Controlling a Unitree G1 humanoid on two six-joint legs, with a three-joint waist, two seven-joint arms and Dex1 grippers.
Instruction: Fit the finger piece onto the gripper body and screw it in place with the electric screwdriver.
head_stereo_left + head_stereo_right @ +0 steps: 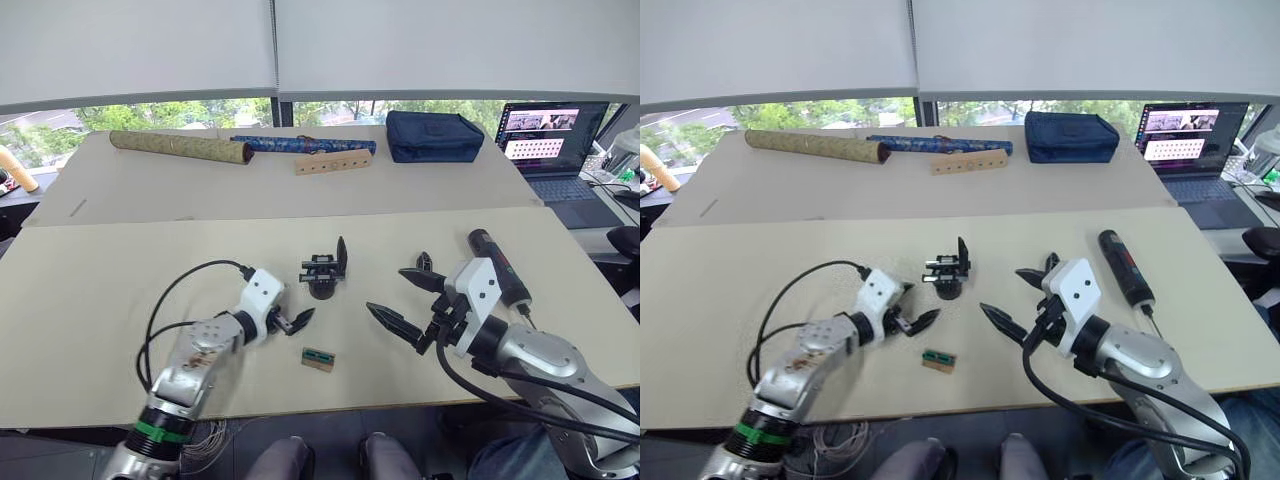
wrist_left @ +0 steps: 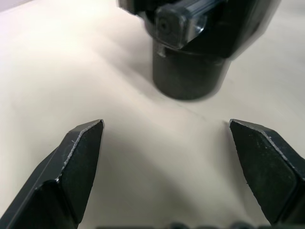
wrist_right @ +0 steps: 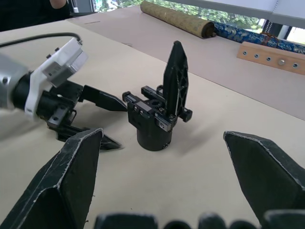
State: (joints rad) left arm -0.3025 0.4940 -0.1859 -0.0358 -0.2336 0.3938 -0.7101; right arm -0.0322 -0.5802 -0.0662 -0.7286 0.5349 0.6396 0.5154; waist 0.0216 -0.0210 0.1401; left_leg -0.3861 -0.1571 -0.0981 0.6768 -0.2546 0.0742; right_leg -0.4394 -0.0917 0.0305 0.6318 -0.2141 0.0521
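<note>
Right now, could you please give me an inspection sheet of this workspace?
Surface: beige table.
Job's things: gripper body upright, a finger piece standing on it; electric screwdriver lying beside the right arm.
Clutter: small green-and-tan block; rolled tubes, wooden strip, dark blue pouch at the back.
Claws: left claw open, empty; right claw open, empty.
Cables: black cable looping from the left arm.
Surroundings: laptop, windows.

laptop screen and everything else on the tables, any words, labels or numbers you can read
None can be read.
Laptop screen: rows of small marks, too small to read.
Electric screwdriver: red buttons, no legible label.
Gripper body and small green-and-tan block: no visible writing.
</note>
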